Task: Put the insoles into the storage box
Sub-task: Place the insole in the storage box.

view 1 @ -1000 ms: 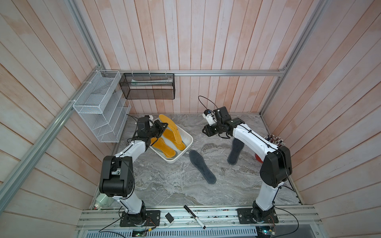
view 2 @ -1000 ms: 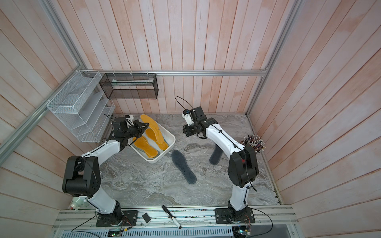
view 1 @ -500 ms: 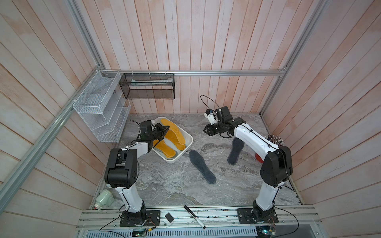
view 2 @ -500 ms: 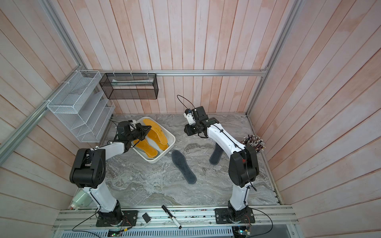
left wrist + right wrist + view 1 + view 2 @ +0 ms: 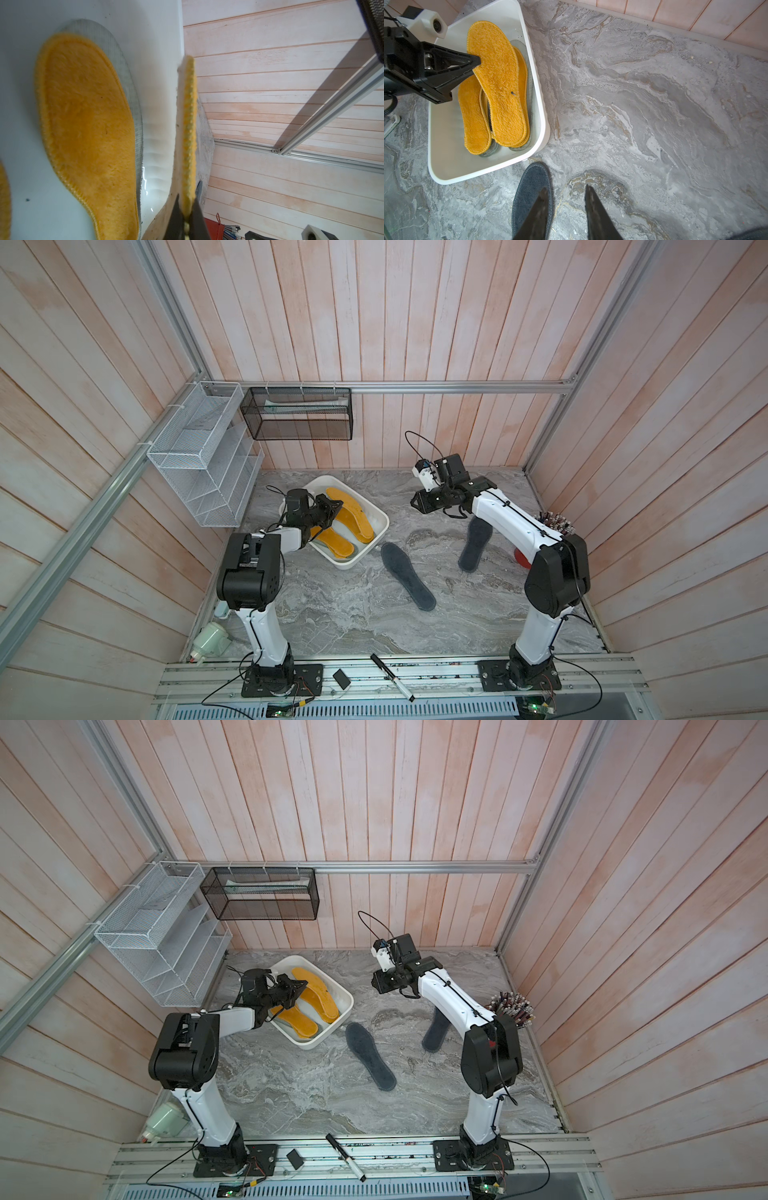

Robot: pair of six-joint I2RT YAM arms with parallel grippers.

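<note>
Pale pink planks wall in a grey, marble-veined tabletop (image 5: 353, 622), with a white wire rack (image 5: 203, 456) and a black mesh basket (image 5: 297, 414) hung on the walls above its far left corner. Toward that corner, askew to the edges, stands the storage box (image 5: 365, 549).

Inside it, orange-yellow insoles lie stacked over pale translucent ones. The right wrist view shows a flat orange insole (image 5: 473, 124) on the side of the box nearer the left arm. A covered orange insole (image 5: 522, 83) peeks out from under the top one, and a pale insole (image 5: 489, 150) shows beneath (how many pale ones there are cannot be told).

The left hand (image 5: 337, 506) reaches over the box's rim and is clamped on the edge of the held orange insole (image 5: 353, 510), the topmost of the stack. In the left wrist view its fingers (image 5: 175, 220) pinch that insole, which is seen edge-on and runs straight away from them. Whether its far end rests on the others is unclear.

Two more insoles lie outside the box, flat on the tabletop. The middle dark grey insole (image 5: 407, 576) has one end just beside the box's near corner. The right dark grey insole (image 5: 473, 545) lies toward the right edge, partly hidden under the right arm.

The right hand (image 5: 415, 505) hovers above the far middle of the tabletop, jaws apart with nothing between them. In its wrist view it looks down on the box's corner and the middle insole's tip.
</note>
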